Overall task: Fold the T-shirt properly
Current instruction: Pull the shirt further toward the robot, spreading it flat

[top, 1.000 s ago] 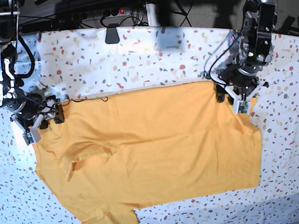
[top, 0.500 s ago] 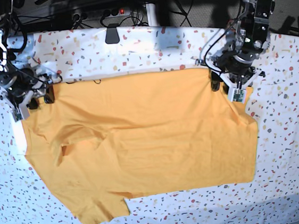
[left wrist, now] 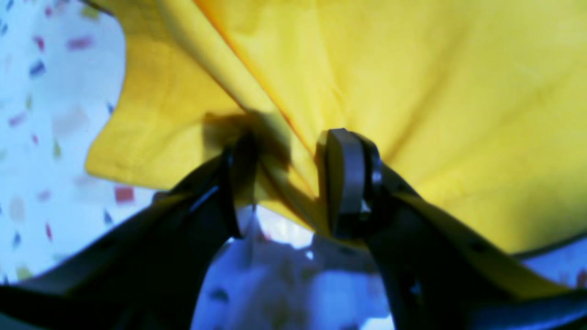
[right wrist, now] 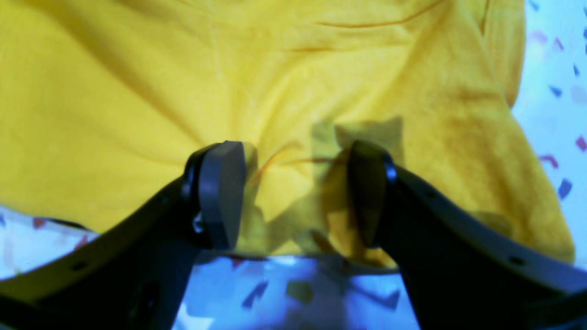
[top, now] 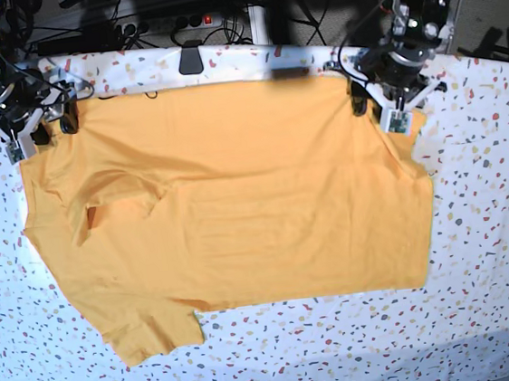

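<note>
The mustard-orange T-shirt [top: 237,201] is spread out with its far edge held up off the table, one sleeve at the near left and the other folded over the left side. My left gripper [top: 378,109] is at the shirt's far right corner. In the left wrist view its jaws [left wrist: 293,137] stand apart, holding the T-shirt [left wrist: 435,68] up, with a fold ridge running between them. My right gripper [top: 44,132] is at the far left corner. It is also open [right wrist: 293,146], its tips holding the T-shirt [right wrist: 114,82] up just inside the edge.
The white speckled tablecloth [top: 481,267] covers the table. A black clip [top: 190,56] sits on the far edge just beyond the shirt. A power strip and cables [top: 173,22] lie behind it. Both arms are close to the far edge.
Both grippers have moved toward the far edge of the table, and the whole shirt has slid that way with them. Its far edge stays straight between them.
</note>
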